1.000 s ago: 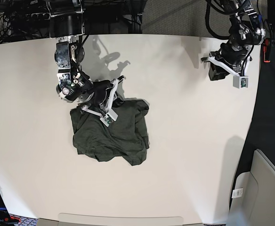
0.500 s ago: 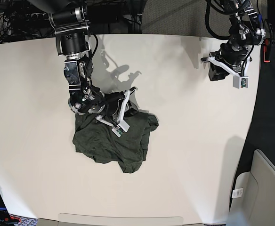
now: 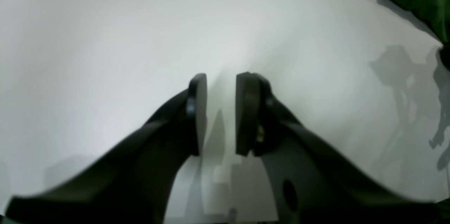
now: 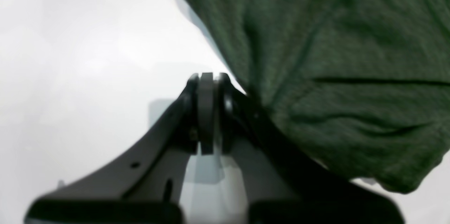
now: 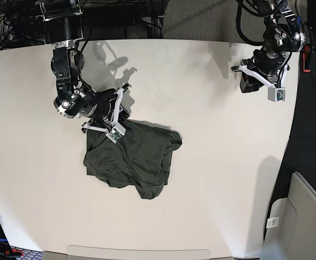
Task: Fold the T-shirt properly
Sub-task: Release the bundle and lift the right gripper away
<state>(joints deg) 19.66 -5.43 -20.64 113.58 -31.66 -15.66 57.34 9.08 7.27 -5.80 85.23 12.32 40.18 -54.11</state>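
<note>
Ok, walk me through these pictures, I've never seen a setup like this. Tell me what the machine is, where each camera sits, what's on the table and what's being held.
This is a robot with two arms working over a white table. The base picture looks down from above. The other two come from small cameras on the arms' wrists, each looking along its own hand.

The only item on the table is a dark olive-green T-shirt, lying crumpled rather than folded.

The right hand sits at the shirt's upper edge. Its wrist view shows the two fingers pressed together with the cloth right beside them; whether any fabric is pinched between them cannot be seen.

The left hand hangs over bare table near the far corner. Its wrist view shows the fingers slightly apart, holding nothing.
</note>
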